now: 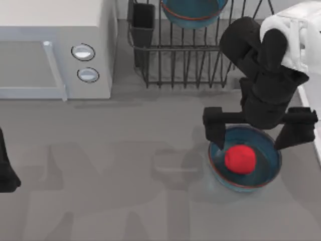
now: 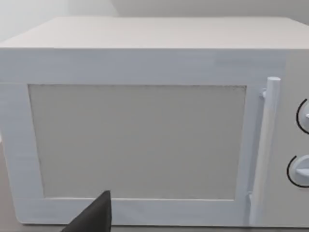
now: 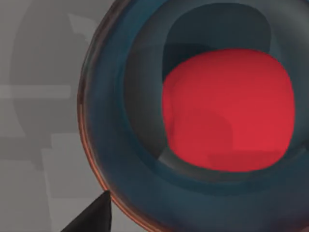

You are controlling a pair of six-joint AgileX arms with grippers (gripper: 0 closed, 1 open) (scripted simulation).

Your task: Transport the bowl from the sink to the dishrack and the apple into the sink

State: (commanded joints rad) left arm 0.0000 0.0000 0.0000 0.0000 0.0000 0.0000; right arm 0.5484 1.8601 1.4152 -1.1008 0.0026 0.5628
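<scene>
The red apple [image 1: 240, 158] lies inside a blue bowl [image 1: 266, 170] with a reddish rim, on the table at the right. My right gripper [image 1: 256, 131] hangs just above that bowl, open wide, with one finger at each side of the bowl's far rim. The right wrist view looks down at the apple [image 3: 227, 111] in this bowl [image 3: 111, 125] from close range. A second, identical blue bowl [image 1: 193, 12] sits in the dark wire dishrack [image 1: 185, 65] at the back. The sink [image 1: 313, 100] appears as a pale strip at the right edge. My left gripper [image 1: 6, 173] is parked at the far left.
A white microwave [image 1: 50, 50] with two round knobs stands at the back left and faces the left wrist camera [image 2: 145, 140]. A black cutlery cup [image 1: 143, 22] sits at the dishrack's left corner. Bare grey table lies in the middle and front.
</scene>
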